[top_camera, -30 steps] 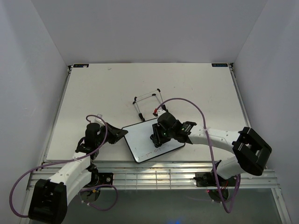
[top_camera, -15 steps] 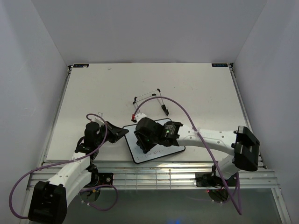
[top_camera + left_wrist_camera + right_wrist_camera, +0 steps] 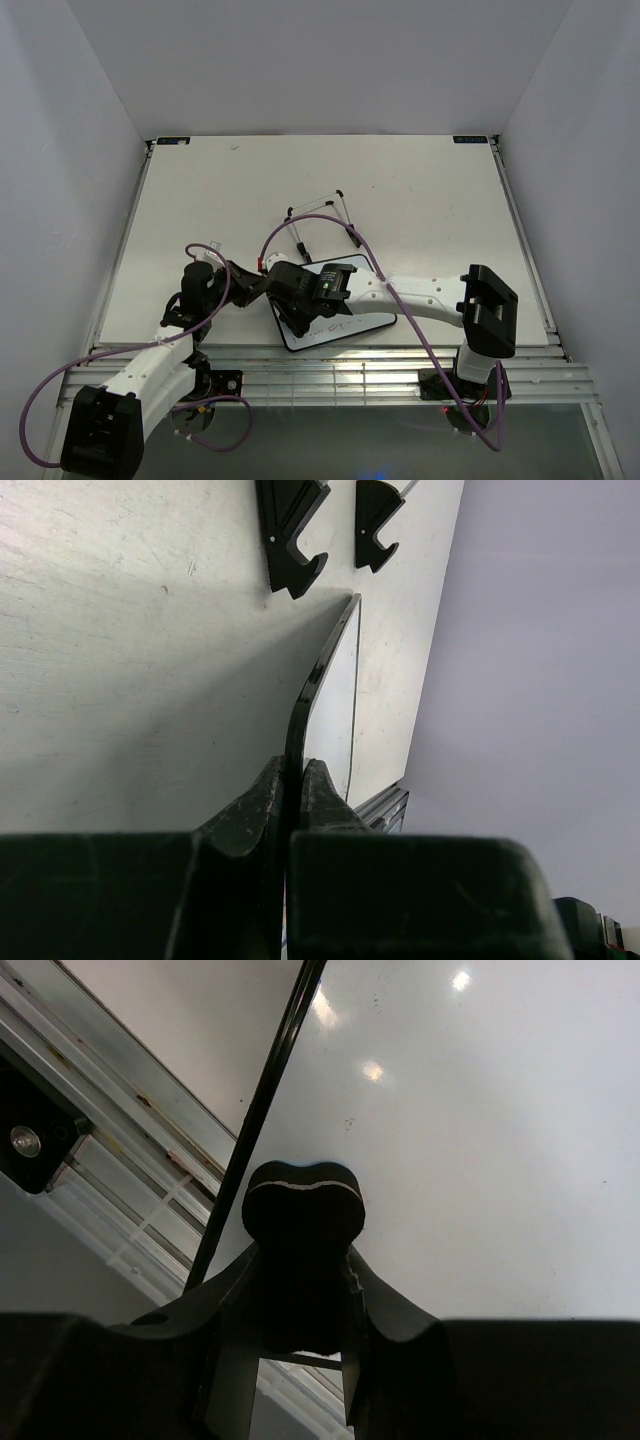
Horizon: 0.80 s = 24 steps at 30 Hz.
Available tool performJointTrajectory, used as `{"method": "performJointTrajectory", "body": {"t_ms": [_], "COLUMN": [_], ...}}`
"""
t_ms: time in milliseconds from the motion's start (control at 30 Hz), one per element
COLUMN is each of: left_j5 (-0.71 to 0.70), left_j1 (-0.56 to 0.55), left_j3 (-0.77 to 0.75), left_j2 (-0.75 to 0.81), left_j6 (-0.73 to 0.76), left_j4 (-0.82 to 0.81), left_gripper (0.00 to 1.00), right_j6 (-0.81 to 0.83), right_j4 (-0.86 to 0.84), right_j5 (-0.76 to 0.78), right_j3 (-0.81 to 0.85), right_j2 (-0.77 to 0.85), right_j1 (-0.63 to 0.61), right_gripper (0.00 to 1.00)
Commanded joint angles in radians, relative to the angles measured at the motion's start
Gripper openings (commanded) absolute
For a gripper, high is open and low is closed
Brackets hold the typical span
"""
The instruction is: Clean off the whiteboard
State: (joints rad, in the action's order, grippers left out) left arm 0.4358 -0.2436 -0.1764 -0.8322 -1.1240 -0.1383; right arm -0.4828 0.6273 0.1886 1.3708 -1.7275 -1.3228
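Note:
The whiteboard (image 3: 362, 310) is held tilted near the table's front edge, with faint marks along its lower part. My left gripper (image 3: 262, 286) is shut on the board's left edge; in the left wrist view the thin black frame (image 3: 320, 675) runs out from between the pinched fingertips of that gripper (image 3: 293, 770). My right gripper (image 3: 297, 300) is over the board's left end, shut on a small black bone-shaped eraser (image 3: 303, 1210). In the right wrist view the eraser presses on the glossy white surface (image 3: 480, 1140) just inside the board's black frame (image 3: 265, 1100).
A black wire stand (image 3: 320, 214) lies on the table just behind the board; its two feet (image 3: 291, 542) show at the top of the left wrist view. The metal rail (image 3: 330, 360) runs along the table's near edge, right below the board.
The right gripper has swept the eraser leftwards across the board, from its right half to its left end. The left gripper and the board have stayed put.

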Motion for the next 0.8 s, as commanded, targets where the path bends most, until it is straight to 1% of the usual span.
{"method": "performJointTrajectory", "body": {"t_ms": [0,367,767], "left_j5": [-0.037,-0.039,-0.040], "left_j1": [0.000,0.000,0.000], "left_j3": [-0.005,0.000,0.008], "left_j2": [0.005,0.008,0.018], "left_j6": [0.063,0.059,0.052], "left_j4": [0.057,0.054,0.054], "left_gripper": [0.00,0.00,0.00], "right_j6": [0.015,0.021,0.016], "right_j4": [0.080,0.112,0.130], "right_j5": [0.028,0.023,0.048], "right_j3": [0.024,-0.056,-0.137], "right_j2": [-0.023,-0.014,0.057], "right_j1": [-0.007,-0.006,0.013], "right_gripper": [0.08,0.08,0.08]}}
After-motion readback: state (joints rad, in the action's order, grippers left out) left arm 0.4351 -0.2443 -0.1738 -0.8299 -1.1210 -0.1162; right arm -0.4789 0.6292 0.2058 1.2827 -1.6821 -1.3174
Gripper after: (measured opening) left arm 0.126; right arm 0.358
